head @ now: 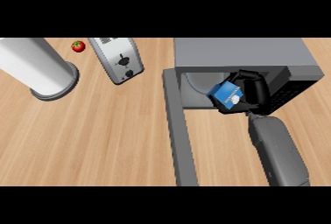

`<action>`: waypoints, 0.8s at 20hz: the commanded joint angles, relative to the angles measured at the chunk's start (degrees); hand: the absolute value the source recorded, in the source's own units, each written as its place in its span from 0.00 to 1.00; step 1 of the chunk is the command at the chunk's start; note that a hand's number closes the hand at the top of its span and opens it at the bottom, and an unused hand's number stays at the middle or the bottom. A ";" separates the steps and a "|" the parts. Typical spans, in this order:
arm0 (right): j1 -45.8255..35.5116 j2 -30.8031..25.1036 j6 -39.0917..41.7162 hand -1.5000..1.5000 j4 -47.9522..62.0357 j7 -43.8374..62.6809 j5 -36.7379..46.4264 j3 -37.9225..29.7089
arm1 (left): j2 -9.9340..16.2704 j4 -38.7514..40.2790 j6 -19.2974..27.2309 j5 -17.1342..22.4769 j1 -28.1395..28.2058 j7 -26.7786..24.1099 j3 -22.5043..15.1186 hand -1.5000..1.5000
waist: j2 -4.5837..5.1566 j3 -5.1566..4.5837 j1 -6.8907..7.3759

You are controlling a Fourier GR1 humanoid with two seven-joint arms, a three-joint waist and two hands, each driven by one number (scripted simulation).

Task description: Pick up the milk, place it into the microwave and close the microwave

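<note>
**Milk Held at the Microwave's Mouth**

The right hand [253,91] was black, and its fingers were curled round the milk [227,95]. The milk was a small blue carton with a white round cap on it. A white stripe ran along one side of the carton. It may have had writing on it, but the words were too small to read. The carton was tilted, not standing straight up.

The hand held the milk right at the opening of the microwave [245,54]. It was hard to tell if the milk was touching the floor inside. The microwave was a grey box with a dark front. A panel of little buttons sat on its right side, but no numbers could be read there.

The microwave door [179,131] was wide open. It stuck out from the left side of the box, toward the bottom of the view. The grey arm came up from the bottom edge, just right of the door.

Everything sat on a light wooden surface [97,140]. A silver toaster [116,59] lay well to the left of the microwave. It had a dark knob and a lever on it. A small red tomato [78,46] sat just left of the toaster. A big white roll [35,65] stood on a grey base at the far left.

The left hand could not be seen.
</note>
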 commanded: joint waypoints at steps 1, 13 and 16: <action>-11.34 -0.47 -2.19 1.00 9.54 7.75 2.65 0.28 | 1.02 0.11 -1.21 0.87 -0.21 0.42 0.40 0.00 | 2.06 -0.74 3.94; -11.42 -2.33 -10.95 1.00 11.28 2.02 7.56 -0.39 | 0.67 0.92 -1.15 -0.71 -4.52 0.72 -2.59 0.00 | 3.22 -0.78 7.57; -10.70 -2.04 -12.83 1.00 11.09 0.35 8.09 -0.52 | 1.44 1.92 -0.62 -0.92 -6.89 1.06 -2.00 0.00 | 3.68 -0.82 7.86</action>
